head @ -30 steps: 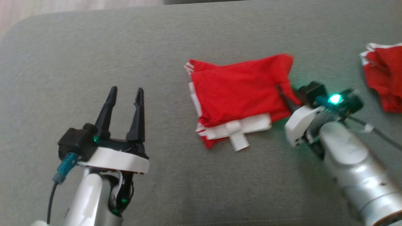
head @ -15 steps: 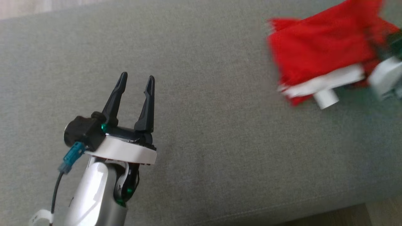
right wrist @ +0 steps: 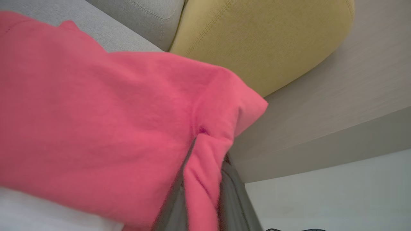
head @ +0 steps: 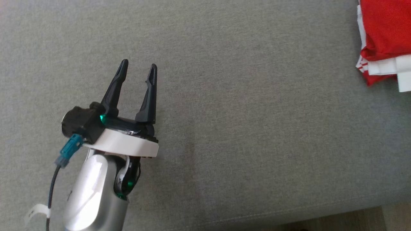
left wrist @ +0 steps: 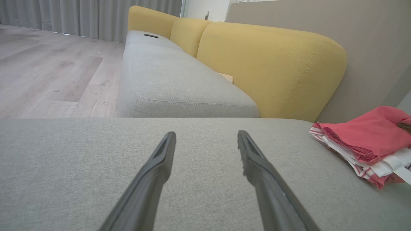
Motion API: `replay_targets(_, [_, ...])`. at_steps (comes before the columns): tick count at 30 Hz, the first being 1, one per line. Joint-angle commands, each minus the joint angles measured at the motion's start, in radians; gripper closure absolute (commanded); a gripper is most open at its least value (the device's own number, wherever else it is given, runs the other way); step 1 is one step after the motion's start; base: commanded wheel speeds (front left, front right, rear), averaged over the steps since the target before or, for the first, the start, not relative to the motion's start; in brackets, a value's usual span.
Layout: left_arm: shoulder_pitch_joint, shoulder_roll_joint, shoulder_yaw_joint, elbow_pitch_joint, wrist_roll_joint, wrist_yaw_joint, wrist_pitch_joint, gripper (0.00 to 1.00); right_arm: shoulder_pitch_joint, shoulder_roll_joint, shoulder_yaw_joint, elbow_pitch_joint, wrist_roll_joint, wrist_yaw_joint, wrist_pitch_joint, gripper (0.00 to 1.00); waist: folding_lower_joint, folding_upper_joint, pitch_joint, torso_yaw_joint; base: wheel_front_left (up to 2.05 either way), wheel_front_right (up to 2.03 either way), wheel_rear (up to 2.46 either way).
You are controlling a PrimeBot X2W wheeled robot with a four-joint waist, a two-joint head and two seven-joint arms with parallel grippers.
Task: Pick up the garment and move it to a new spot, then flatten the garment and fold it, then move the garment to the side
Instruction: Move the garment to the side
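Observation:
The folded red garment (head: 382, 35) with white striped trim lies at the top right edge of the head view, on the grey cushion (head: 244, 122). It is also at the right of the left wrist view, where the garment (left wrist: 362, 138) is partly lifted. My left gripper (head: 138, 65) hovers open over bare cushion, far left of the cloth, its fingers (left wrist: 160, 160) spread with nothing between them. In the right wrist view my right gripper (right wrist: 205, 157) is shut on a pinched fold of the garment (right wrist: 96, 112), and the cloth hides the fingertips.
Yellow back cushions (left wrist: 266, 64) rise behind the grey seat, with a second grey seat (left wrist: 179, 83) beyond. Wooden floor (left wrist: 48, 70) lies to the left. The cushion's front seam (head: 289, 211) runs near the bottom of the head view.
The head camera has swung, so the whole picture shifted. The garment, held by my right gripper, now sits farther right of my left gripper, and the right arm has left the head view.

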Motion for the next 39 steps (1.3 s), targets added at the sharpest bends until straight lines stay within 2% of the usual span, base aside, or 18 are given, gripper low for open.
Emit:
replay_targets(1, [-0.025,0.009,0.04,-0.031,0.009,-0.002,-0.005,0.0,-0.013,-0.037,-0.014,-0.012,-0.016,-0.001,-0.003,1.0,-0.0001,0.0,0.011,0.008,0.0,0.0,0.0])
replay_targets(7, [-0.028,0.009,0.048,-0.026,0.015,-0.007,-0.005,0.0,-0.001,-0.012,-0.071,0.006,-0.063,-0.001,0.017,1.0,-0.0001,0.0,0.02,0.01,0.0,0.0,0.0])
replay_targets(9, [-0.03,0.009,0.051,-0.023,0.015,-0.008,-0.005,0.0,0.001,-0.002,-0.099,0.002,-0.077,-0.001,0.014,0.0,-0.0001,0.0,0.017,0.007,0.0,0.0,0.0])
replay_targets(15, [-0.029,0.009,0.059,-0.015,0.009,-0.007,-0.005,0.0,0.02,0.058,-0.194,-0.052,-0.126,-0.001,-0.022,0.0,-0.0001,0.0,-0.025,-0.005,0.0,0.0,0.0])
replay_targets(20, [-0.012,0.009,0.08,-0.023,-0.024,0.001,-0.005,0.0,0.05,0.142,-0.21,-0.148,-0.158,-0.001,-0.071,0.0,-0.0001,0.0,-0.081,-0.009,0.0,0.0,0.0])
replay_targets(21, [-0.012,0.009,0.08,-0.023,-0.024,0.001,-0.005,0.0,0.05,0.142,-0.21,-0.148,-0.158,-0.001,-0.071,0.0,-0.0001,0.0,-0.081,-0.009,0.0,0.0,0.0])
replay_targets(28, [0.02,0.009,0.103,-0.041,-0.035,0.01,-0.005,0.0,0.149,0.311,-0.23,-0.318,-0.061,-0.001,-0.11,0.0,-0.0001,0.0,-0.176,0.011,0.0,0.0,0.0])
replay_targets(39, [0.107,0.009,0.133,-0.064,-0.036,0.021,-0.005,0.0,0.422,0.575,-0.311,-0.572,0.068,-0.001,-0.139,0.0,-0.0001,0.0,-0.291,0.047,0.0,0.0,0.0])
